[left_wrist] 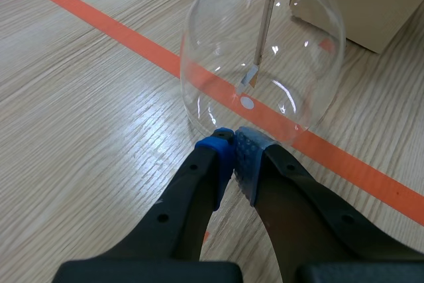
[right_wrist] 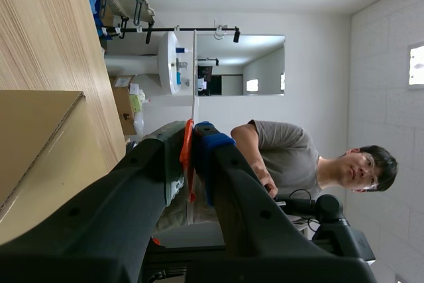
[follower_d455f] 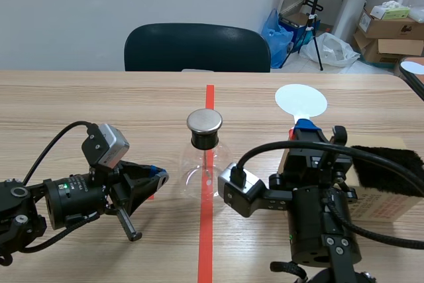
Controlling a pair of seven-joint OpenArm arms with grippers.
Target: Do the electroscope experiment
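We have the disc (follower_d455f: 301, 101) in hand: our right gripper (right_wrist: 193, 138) is clamped on its orange handle and holds it flat, near the box (follower_d455f: 387, 209) with black fur (follower_d455f: 391, 167). Our left gripper (left_wrist: 233, 142) is pressed together on nothing, tips just beside the base of the flask (follower_d455f: 204, 167), which stands on the red line. By our reckoning, bringing the disc to the cap (follower_d455f: 204, 121) is still left. Whether the disc is charged, we cannot tell.

Left arm low, left gripper (follower_d455f: 159, 175) pointing 3 o'clock, fingers pressed together, empty. Right arm upright, right gripper (follower_d455f: 305, 126) aimed 12 o'clock, pinching white paddle (follower_d455f: 301, 101).
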